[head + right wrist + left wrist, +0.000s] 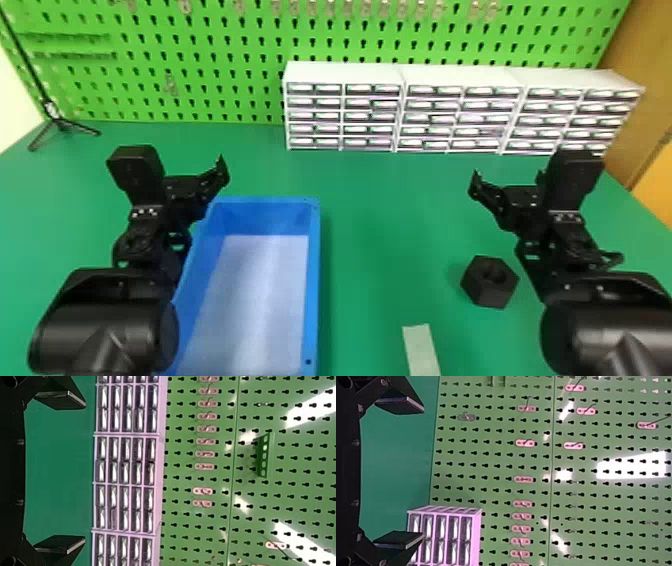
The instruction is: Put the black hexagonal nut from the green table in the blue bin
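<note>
The black hexagonal nut [489,282] lies on the green table [385,240], hole facing up, right of the blue bin [312,280]. Beyond the nut and slightly to its right is my right gripper [507,177], raised above the table. My left gripper [192,167] hangs near the bin's far left corner. Widely parted fingers with nothing between them belong to the left gripper [421,473] in the left wrist view. The right gripper [84,473] stands equally wide and empty in the right wrist view.
A pale strip [422,350] lies on the table between bin and nut, toward the near edge. White drawer cabinets [400,75] line the back against a green pegboard [200,60]. A small black tripod [62,125] stands at the far left.
</note>
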Controlling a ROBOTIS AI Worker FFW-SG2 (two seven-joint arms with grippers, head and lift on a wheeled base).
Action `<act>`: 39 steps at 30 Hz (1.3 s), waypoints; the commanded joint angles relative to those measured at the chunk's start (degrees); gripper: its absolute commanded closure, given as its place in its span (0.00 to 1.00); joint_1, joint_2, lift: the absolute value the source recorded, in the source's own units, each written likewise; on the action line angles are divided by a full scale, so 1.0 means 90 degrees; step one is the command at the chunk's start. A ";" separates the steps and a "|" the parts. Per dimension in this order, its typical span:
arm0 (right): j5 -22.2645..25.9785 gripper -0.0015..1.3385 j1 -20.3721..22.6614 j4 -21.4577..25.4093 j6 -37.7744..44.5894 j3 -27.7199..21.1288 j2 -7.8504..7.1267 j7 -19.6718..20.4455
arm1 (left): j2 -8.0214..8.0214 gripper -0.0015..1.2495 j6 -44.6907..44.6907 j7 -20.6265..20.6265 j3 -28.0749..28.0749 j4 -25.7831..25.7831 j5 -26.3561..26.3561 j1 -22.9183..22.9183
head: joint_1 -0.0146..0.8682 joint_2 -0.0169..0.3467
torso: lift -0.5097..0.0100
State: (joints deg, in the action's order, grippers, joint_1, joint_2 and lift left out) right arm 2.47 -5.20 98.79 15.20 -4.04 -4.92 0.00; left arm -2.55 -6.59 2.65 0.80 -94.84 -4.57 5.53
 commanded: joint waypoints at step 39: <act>0.0116 0.08 -0.0047 0.0146 0.0196 -0.0049 -0.0049 0.0000 | 0.0000 0.13 0.0000 -0.0001 0.0029 0.0000 -0.0049 -0.0009 | 0.79 0.12 | 0.80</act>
State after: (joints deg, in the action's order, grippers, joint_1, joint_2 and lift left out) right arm 3.19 -5.38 99.01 15.69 -4.30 -5.02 -0.01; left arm -2.55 -6.59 2.64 1.05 -94.83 -5.01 5.53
